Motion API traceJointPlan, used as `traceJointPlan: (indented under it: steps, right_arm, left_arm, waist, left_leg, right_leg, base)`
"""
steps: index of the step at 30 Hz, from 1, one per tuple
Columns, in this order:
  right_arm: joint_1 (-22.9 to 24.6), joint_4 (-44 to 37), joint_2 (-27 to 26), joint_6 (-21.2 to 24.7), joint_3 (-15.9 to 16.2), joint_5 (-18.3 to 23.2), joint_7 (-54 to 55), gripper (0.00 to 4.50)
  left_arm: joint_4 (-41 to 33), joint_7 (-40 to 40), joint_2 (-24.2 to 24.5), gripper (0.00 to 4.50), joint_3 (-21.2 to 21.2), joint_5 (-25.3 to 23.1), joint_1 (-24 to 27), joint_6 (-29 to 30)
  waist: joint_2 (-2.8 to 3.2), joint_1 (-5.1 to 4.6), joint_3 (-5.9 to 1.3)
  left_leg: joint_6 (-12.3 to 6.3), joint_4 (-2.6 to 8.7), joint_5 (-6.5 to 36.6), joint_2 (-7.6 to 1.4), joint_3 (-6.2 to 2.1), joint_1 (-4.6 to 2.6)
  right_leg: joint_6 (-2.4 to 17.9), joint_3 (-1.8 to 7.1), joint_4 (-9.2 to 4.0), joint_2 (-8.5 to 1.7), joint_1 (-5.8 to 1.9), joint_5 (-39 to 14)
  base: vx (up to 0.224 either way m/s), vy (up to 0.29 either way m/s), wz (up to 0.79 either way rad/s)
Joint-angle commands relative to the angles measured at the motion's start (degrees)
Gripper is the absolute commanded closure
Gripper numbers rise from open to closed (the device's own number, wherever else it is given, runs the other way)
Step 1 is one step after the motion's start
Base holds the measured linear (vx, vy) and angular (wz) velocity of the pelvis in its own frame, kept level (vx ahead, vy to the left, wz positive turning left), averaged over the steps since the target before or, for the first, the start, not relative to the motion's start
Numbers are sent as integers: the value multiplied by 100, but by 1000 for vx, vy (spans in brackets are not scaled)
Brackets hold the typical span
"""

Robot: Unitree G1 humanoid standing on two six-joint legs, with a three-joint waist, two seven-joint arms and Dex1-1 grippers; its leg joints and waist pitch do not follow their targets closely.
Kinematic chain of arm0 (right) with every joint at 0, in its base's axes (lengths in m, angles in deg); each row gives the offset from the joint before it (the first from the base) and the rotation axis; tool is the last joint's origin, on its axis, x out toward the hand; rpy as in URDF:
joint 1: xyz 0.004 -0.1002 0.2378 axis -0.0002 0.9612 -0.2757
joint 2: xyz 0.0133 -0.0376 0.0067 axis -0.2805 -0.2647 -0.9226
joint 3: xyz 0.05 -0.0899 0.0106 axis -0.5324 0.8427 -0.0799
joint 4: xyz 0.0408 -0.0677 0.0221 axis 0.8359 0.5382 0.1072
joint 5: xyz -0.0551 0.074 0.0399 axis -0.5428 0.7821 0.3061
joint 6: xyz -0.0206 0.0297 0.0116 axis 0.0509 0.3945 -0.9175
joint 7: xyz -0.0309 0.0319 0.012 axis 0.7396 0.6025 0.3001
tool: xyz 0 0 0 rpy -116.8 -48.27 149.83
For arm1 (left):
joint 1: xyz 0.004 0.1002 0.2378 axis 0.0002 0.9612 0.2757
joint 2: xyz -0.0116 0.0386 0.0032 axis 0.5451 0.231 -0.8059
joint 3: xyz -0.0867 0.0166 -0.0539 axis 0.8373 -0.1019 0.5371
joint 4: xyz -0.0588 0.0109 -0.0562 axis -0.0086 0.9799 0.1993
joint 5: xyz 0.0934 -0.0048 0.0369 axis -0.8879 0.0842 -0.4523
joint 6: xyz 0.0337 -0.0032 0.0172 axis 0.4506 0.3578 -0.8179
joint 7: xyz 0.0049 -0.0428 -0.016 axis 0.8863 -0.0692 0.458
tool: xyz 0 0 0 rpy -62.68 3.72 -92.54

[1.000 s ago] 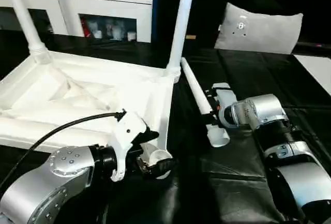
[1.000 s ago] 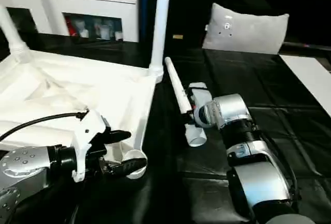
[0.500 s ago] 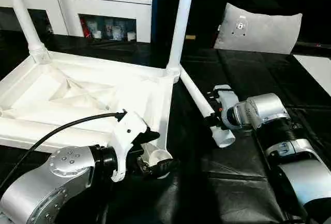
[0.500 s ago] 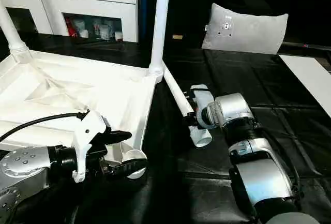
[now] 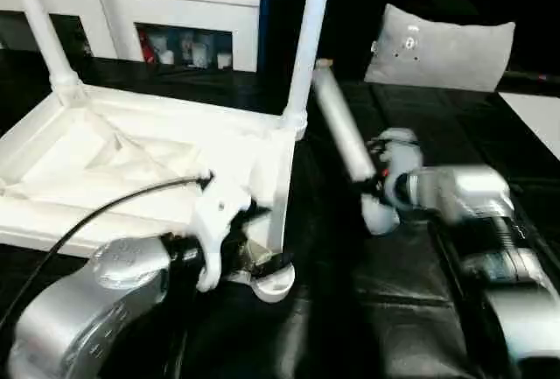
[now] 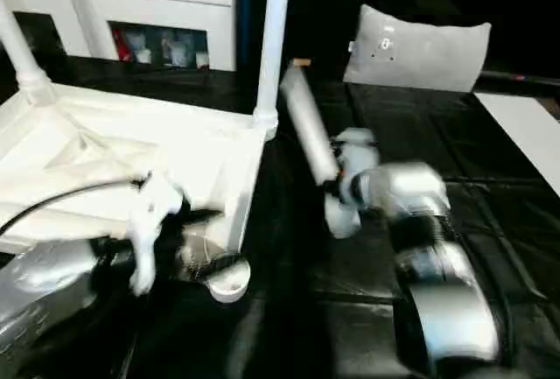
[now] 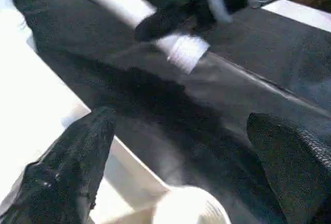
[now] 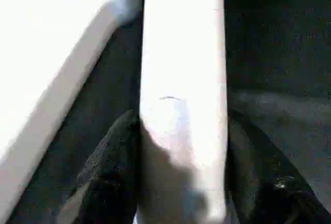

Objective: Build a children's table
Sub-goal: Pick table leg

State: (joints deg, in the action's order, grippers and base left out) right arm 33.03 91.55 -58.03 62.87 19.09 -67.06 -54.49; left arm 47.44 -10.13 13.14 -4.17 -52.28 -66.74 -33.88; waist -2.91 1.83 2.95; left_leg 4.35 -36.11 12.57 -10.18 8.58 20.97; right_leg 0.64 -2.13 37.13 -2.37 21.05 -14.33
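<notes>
Since a second ago the right gripper has closed on the loose leg and lifted it: the leg lay flat on the black cover beside the tabletop, and now it slants up, thin end raised toward the back, thick end hanging low just past the fingers. The left gripper has barely shifted.

The right gripper's fingers clamp the leg from both sides near its thick end. The left gripper stands wide apart, holding nothing, its fingers either side of the near right corner socket of the upturned tabletop. Two legs already stand upright in the far sockets.

What matters next is the empty socket: it lies low and to the left of the held leg, close to the left gripper, while the leg's long axis tilts away toward the back. I judge the leg must be swung nearly upright, fitting end down, and carried left over that socket; the right arm has it, the left is nearer and could steady the corner.

The right wrist view shows black fingers pressed against both flanks of the leg, which the blurred head views only suggest. The left wrist view shows the socket rim between its spread fingers, and the held leg's end beyond.
</notes>
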Motion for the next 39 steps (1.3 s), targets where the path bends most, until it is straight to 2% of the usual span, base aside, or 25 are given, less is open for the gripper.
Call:
traceJointPlan:
  steps: [1, 2, 3, 4, 5, 6, 7, 8, 9, 11, 12, 13, 14, 16, 17, 18, 20, 22, 27, 33, 36, 37, 39]
  right_arm:
    - [315, -921, -139, -187, -521, 422, -63, 259]
    - [402, -1134, -221, -193, -662, 554, -70, 259]
    - [579, -1582, -408, -122, -989, 876, -94, 259]
    - [758, -1913, -523, -129, -1099, 1117, -212, 259]
    - [778, -1950, -536, -130, -1112, 1144, -225, 259]
    - [983, -2250, -611, -196, -1110, 1361, -438, 259]
    - [1234, -2598, -723, -249, -1114, 1684, -677, 259]
    - [1423, -2850, -807, -277, -1098, 1973, -917, 259]
    - [1645, -3139, -905, -246, -1083, 2364, -1229, 259]
    - [1645, -3139, -905, -246, -1083, 2364, -1229, 259]
    - [1727, -3240, -914, -223, -1037, 2489, -1342, 259]
    - [1867, -3411, -905, -112, -928, 2630, -1533, 259]
    - [1995, -3559, -897, 1, -830, 2785, -1732, 259]
    - [1995, -3559, -897, 1, -830, 2785, -1732, 259]
    - [2079, -3658, -893, 81, -770, 2887, -1863, 259]
    - [2189, -3812, -900, 252, -751, 3097, -2001, 259]
    - [2299, -3950, -857, 312, -700, 3290, -2078, 259]
    - [2353, -4020, -804, 322, -632, 3380, -2138, 259]
    - [2424, -4147, -739, 393, -543, 3595, -2245, 259]
    - [2479, -4190, -649, 366, -446, 3615, -2270, 259]
    - [2493, -4264, -525, 101, -193, 3310, -2208, 259]
    - [2498, -4292, -519, 24, -121, 3216, -2194, 259]
    - [2506, -4321, -526, -196, 14, 3009, -2079, 259]
  left_arm:
    - [326, 188, -215, 0, -27, -135, -205, -241]
    - [421, 215, -278, 0, -16, -152, -256, -311]
    - [636, 264, -451, 0, 33, -163, -374, -495]
    - [804, 346, -629, 0, 137, -130, -500, -578]
    - [823, 355, -649, 0, 149, -126, -514, -587]
    - [999, 477, -834, 0, 287, -101, -672, -672]
    - [1172, 583, -1051, 0, 476, 16, -839, -673]
    - [1313, 625, -1222, 0, 648, 173, -1011, -673]
    - [1469, 652, -1433, 0, 874, 421, -1231, -629]
    - [1469, 652, -1433, 0, 874, 421, -1231, -629]
    - [1530, 642, -1497, 0, 946, 538, -1314, -614]
    - [1649, 632, -1625, 0, 1084, 777, -1471, -550]
    - [1771, 610, -1752, 0, 1225, 1042, -1635, -480]
    - [1771, 610, -1752, 0, 1225, 1042, -1635, -480]
    - [1852, 597, -1836, 0, 1318, 1220, -1744, -434]
    - [2074, 629, -2057, 0, 1517, 1648, -2008, -248]
    - [2251, 674, -2242, 0, 1649, 1846, -2191, -85]
    - [2385, 743, -2396, 0, 1756, 1952, -2298, -38]
    - [2629, 1048, -2643, 0, 2030, 2390, -2480, 1]
    - [2615, 1128, -2720, 0, 2152, 2710, -2554, 183]
    - [2561, 1073, -2703, 0, 2108, 2778, -2564, 279]
    - [2520, 1016, -2666, 29, 2039, 2725, -2538, 268]
    - [2479, 1021, -2635, 36, 1949, 2730, -2499, 221]
  waist:
    - [99, 16, -329]
    - [99, 16, -329]
    - [134, 5, -348]
    - [123, 12, -345]
    - [175, 14, -342]
    - [194, 9, -355]
    - [184, 5, -346]
    - [179, 19, -336]
    - [206, 44, -337]
    - [158, 27, -337]
    - [157, 10, -329]
    - [198, 7, -309]
    - [203, 20, -305]
    - [198, 43, -310]
    - [191, 33, -305]
    - [162, 55, -310]
    - [178, 89, -312]
    - [140, 88, -306]
    - [145, 117, -299]
    - [147, 135, -295]
    - [150, 158, -291]
    - [147, 152, -283]
    - [152, 151, -284]
  left_leg:
    - [214, 441, -14, -242, 16, -54]
    - [214, 441, -14, -242, 16, -54]
    - [183, 451, -5, -244, -4, -66]
    - [154, 465, 5, -240, -12, -63]
    - [134, 463, 85, -236, -4, -80]
    - [137, 457, 89, -254, -15, -80]
    - [110, 473, 125, -251, -31, -50]
    - [84, 472, 133, -239, -15, -55]
    - [32, 455, 219, -237, -1, -82]
    - [-13, 492, 190, -253, -51, -31]
    - [-10, 496, 182, -244, -55, -10]
    - [21, 480, 242, -244, -38, -35]
    - [20, 469, 283, -229, -19, -53]
    - [6, 483, 232, -245, -41, -42]
    - [5, 488, 240, -244, -41, -39]
    - [-2, 473, 233, -232, -26, -45]
    - [-4, 472, 218, -246, -36, -62]
    - [-18, 480, 195, -249, -36, -38]
    - [-60, 485, 162, -243, -44, -29]
    - [-32, 487, 146, -246, -44, -28]
    - [20, 494, 148, -257, -47, -34]
    - [25, 498, 162, -257, -45, -33]
    - [34, 502, 197, -257, -46, -40]
  right_leg:
    - [1112, 308, -362, -431, -284, 793]
    - [1112, 308, -362, -431, -284, 793]
    - [1140, 298, -353, -429, -284, 890]
    - [1141, 297, -360, -431, -299, 872]
    - [1154, 298, -388, -428, -281, 815]
    - [1198, 297, -363, -437, -288, 841]
    - [1254, 290, -376, -450, -311, 780]
    - [1215, 296, -406, -445, -311, 742]
    - [1247, 308, -427, -455, -293, 716]
    - [1297, 278, -411, -475, -334, 598]
    - [1275, 274, -418, -474, -338, 489]
    - [1280, 286, -448, -480, -296, 185]
    - [1260, 290, -475, -463, -275, 86]
    - [1264, 287, -470, -474, -285, 139]
    - [1253, 281, -471, -469, -285, 106]
    - [1260, 289, -475, -480, -289, 78]
    - [1290, 283, -481, -491, -276, 62]
    - [1281, 280, -476, -493, -285, 66]
    - [1153, 283, -510, -511, -284, -107]
    - [1123, 279, -517, -511, -279, -122]
    - [1057, 279, -526, -514, -274, -211]
    - [1025, 281, -530, -505, -262, -234]
    - [980, 285, -535, -512, -258, -302]
  base:
    - [0, 0, 0]
    - [0, 0, 0]
    - [0, 0, 0]
    - [0, 0, 0]
    - [0, 0, 0]
    - [0, 0, 0]
    - [0, 0, 0]
    - [0, 0, 0]
    - [0, 0, 0]
    - [0, 0, 0]
    - [0, 0, 0]
    - [0, 0, 0]
    - [0, 0, 0]
    - [0, 0, 0]
    - [0, 0, 0]
    - [0, 0, 0]
    - [0, 0, 0]
    - [0, 0, 0]
    - [0, 0, 0]
    - [0, 0, 0]
    - [0, 0, 0]
    - [0, 0, 0]
    - [0, 0, 0]
